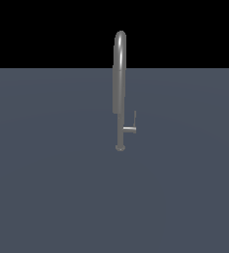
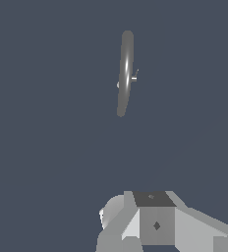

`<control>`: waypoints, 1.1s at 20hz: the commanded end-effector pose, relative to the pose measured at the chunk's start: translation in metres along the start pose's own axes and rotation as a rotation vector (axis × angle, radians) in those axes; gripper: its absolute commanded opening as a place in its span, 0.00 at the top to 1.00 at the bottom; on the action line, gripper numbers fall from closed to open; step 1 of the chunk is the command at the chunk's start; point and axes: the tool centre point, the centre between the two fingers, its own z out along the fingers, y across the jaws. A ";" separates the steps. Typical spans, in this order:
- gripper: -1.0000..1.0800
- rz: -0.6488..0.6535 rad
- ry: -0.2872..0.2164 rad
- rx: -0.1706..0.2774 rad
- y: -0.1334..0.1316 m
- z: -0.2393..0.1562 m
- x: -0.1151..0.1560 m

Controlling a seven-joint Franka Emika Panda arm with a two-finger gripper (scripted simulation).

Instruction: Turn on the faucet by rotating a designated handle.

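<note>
faucet (image 1: 119,89): you see it upright mid-worktop (image 1: 47,173) in the exterior view.
handle (image 1: 132,126): low on the pipe, 3 o'clock side, rod pointing up.
gripper (image 2: 155,221): well apart from faucet (image 2: 125,74); fingers cut off, spread or pressed unclear.

Flat slate-grey floor (image 1: 47,197) fills lower scene; plain black backdrop (image 1: 47,29) above; even light.

Upright grey faucet (image 1: 119,89), side handle (image 1: 131,126)
</note>
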 end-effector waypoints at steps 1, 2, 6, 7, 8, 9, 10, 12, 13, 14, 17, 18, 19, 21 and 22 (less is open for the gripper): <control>1.00 0.015 -0.014 0.014 0.000 0.001 0.006; 1.00 0.023 -0.021 0.021 0.000 0.002 0.008; 1.00 0.061 -0.056 0.057 0.001 0.006 0.023; 1.00 0.073 -0.067 0.067 0.001 0.007 0.027; 1.00 0.085 -0.078 0.079 0.002 0.008 0.032; 1.00 0.099 -0.090 0.091 0.002 0.010 0.036; 1.00 0.113 -0.103 0.104 0.003 0.011 0.041; 1.00 0.143 -0.131 0.133 0.004 0.015 0.052; 1.00 0.159 -0.145 0.147 0.005 0.017 0.058; 1.00 0.175 -0.159 0.162 0.005 0.019 0.064; 1.00 0.222 -0.203 0.206 0.008 0.026 0.080; 1.00 0.238 -0.217 0.222 0.009 0.029 0.086; 1.00 0.254 -0.232 0.237 0.010 0.031 0.091; 1.00 0.287 -0.262 0.267 0.013 0.037 0.102; 1.00 0.303 -0.277 0.283 0.014 0.040 0.107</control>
